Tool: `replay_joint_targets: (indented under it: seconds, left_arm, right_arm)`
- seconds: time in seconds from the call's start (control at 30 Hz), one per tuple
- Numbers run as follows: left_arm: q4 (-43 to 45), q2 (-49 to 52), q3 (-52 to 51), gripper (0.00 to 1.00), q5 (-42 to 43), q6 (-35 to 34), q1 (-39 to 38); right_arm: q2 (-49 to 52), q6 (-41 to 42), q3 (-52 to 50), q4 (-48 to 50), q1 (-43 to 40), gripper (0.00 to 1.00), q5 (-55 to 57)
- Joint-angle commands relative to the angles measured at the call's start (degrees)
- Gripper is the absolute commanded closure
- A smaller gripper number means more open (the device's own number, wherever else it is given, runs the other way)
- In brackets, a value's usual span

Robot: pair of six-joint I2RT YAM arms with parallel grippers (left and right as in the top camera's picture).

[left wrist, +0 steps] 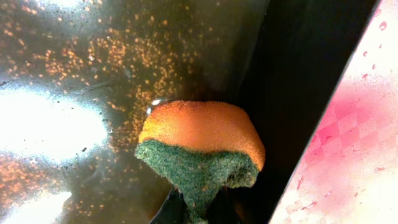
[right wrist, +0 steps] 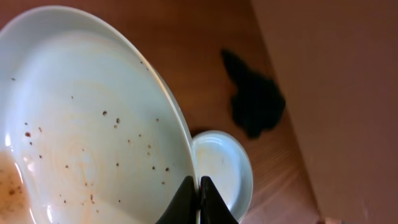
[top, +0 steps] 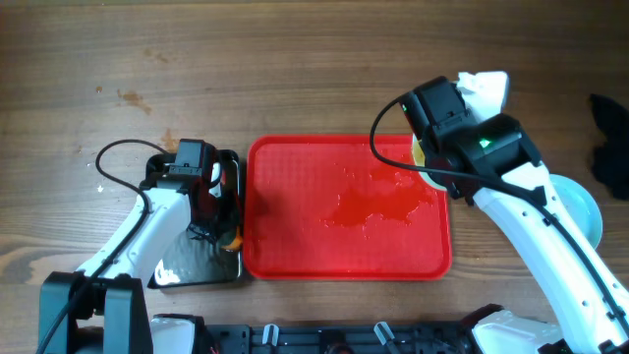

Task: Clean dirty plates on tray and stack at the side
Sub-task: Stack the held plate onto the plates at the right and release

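The red tray point(top: 295, 167) lies mid-table, wet and with no plates on it. My right gripper point(top: 427, 157) point(right wrist: 199, 194) is shut on the rim of a pale plate point(right wrist: 93, 124) with brown smears and specks, held tilted off the tray's far right corner. Only an edge of this plate point(top: 418, 151) shows from overhead. Another plate point(top: 582, 211) point(right wrist: 222, 167) rests on the table to the right, partly under my right arm. A third plate is not visible. My left gripper point(top: 208, 208) point(left wrist: 199, 214) is shut on an orange-and-green sponge point(left wrist: 202, 146) over the black tray point(top: 197, 270).
The black tray point(left wrist: 62, 68) is glossy and covered in brown crumbs, directly left of the red tray point(left wrist: 354, 143). A black cloth point(top: 607, 147) point(right wrist: 255, 102) lies at the far right table edge.
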Motion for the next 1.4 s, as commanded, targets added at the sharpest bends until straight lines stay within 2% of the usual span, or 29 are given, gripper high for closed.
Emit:
replay_joint_targets:
  seconds: [0.0, 0.27, 0.4, 0.67, 0.7, 0.77, 0.87, 0.97, 1.1, 1.37]
  left_arm:
    - [1.01, 0.55, -0.37, 0.96, 1.4, 0.94, 0.26]
    - [1.7, 0.59, -0.37, 0.96, 1.4, 0.96, 0.26]
    - [1.7, 0.59, -0.37, 0.96, 1.38, 1.01, 0.26]
    - [1.66, 0.59, -0.37, 0.96, 1.4, 1.4, 0.26]
    - [1.66, 0.59, -0.37, 0.96, 1.38, 1.4, 0.26]
    - [1.64, 0.59, -0.37, 0.96, 1.4, 1.4, 0.26]
    - [1.27, 0.59, -0.37, 0.96, 1.4, 1.4, 0.26]
    - [1.27, 0.59, -0.37, 0.96, 1.4, 1.38, 0.26]
    - [1.29, 0.59, -0.37, 0.96, 1.38, 1.36, 0.46]
    - [1.33, 0.59, -0.37, 0.96, 1.38, 1.38, 4.5]
  right_arm:
    - [1.73, -10.56, 1.16, 5.05, 1.64, 0.95, 6.23]
    - [7.96, -29.4, 1.16, 18.64, 10.58, 0.95, 18.49]
    - [11.08, -32.98, 1.09, 21.03, 14.29, 0.95, 22.29]
    - [12.2, -28.92, 1.05, 20.92, 15.76, 0.95, 19.63]
    - [12.2, -26.84, 1.05, 20.79, 15.63, 0.95, 17.99]
    - [12.2, -16.72, 1.05, 17.88, 14.32, 0.95, 9.9]
    - [12.2, 2.91, 1.03, 13.51, 8.55, 0.95, -4.31]
    - [12.2, 11.74, 0.5, 14.49, -0.87, 0.95, -20.26]
    - [12.09, 11.65, 0.5, 14.47, -13.57, 0.95, -28.65]
    - [12.07, 8.0, 0.48, 9.35, -38.82, 0.95, -34.88]
